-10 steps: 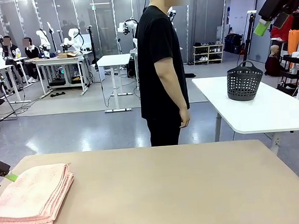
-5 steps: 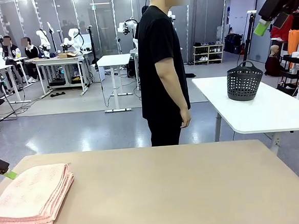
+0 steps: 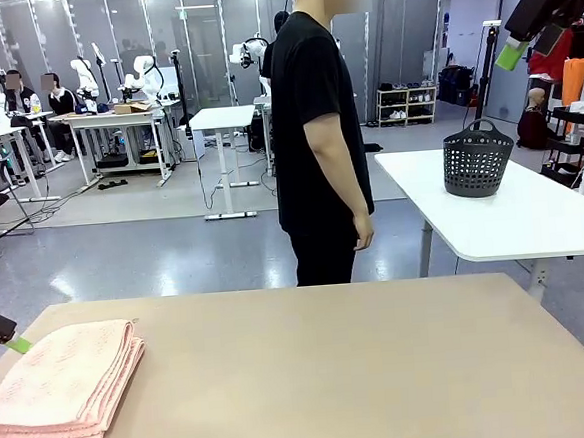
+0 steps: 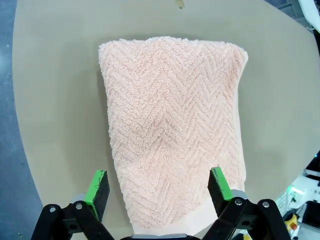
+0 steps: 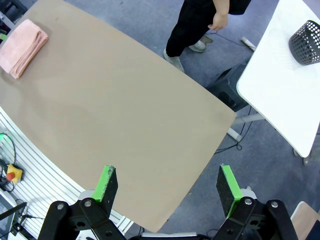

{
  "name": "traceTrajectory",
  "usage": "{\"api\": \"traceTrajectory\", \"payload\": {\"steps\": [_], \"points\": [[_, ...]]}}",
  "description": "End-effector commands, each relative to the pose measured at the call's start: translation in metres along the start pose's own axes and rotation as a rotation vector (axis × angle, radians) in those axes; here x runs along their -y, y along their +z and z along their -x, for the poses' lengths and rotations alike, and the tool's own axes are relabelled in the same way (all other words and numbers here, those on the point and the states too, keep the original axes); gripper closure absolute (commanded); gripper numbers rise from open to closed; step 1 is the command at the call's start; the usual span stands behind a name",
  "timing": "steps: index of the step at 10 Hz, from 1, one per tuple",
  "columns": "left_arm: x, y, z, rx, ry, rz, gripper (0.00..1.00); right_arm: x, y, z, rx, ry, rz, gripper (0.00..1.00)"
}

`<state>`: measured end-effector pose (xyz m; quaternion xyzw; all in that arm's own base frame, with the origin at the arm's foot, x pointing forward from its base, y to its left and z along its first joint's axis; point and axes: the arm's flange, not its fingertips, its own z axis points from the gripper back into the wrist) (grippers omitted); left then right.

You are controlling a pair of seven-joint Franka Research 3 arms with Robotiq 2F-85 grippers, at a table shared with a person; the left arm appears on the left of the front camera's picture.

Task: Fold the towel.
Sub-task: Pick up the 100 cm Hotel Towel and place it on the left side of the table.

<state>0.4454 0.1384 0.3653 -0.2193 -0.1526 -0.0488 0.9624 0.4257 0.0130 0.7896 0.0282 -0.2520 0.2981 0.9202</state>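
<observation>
The towel (image 3: 63, 385), salmon-pink with a herringbone weave, lies folded in a thick stack at the front left of the tan table (image 3: 333, 376). In the left wrist view the towel (image 4: 172, 130) lies below my left gripper (image 4: 159, 189), which hangs above it, open and holding nothing. In the front view the left gripper (image 3: 5, 337) peeks in at the left edge, just beside the stack. My right gripper (image 5: 167, 187) is open and empty, high over the table's right part, and the towel (image 5: 22, 47) is far off in its top left corner. The right gripper (image 3: 520, 43) also appears raised at the top right.
A person (image 3: 316, 137) in black stands sideways at the table's far edge, hands down. A white side table (image 3: 512, 214) at the right carries a dark basket (image 3: 478, 161). Other work tables stand farther back.
My left gripper has hardly moved. The person has shifted a little to the right. The towel has not moved.
</observation>
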Motion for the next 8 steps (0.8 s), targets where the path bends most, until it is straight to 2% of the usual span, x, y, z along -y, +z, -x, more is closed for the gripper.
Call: {"api": "traceTrajectory", "payload": {"steps": [1,8], "points": [[-0.0012,0.0006,-0.0051,0.002,-0.001,-0.005,0.0,0.0001,0.0,0.0009,-0.002,-0.005,0.001,0.0],[-0.0012,0.0006,-0.0051,0.002,-0.001,-0.005,0.0,0.0001,0.0,0.0009,-0.002,-0.005,0.001,0.0]]}}
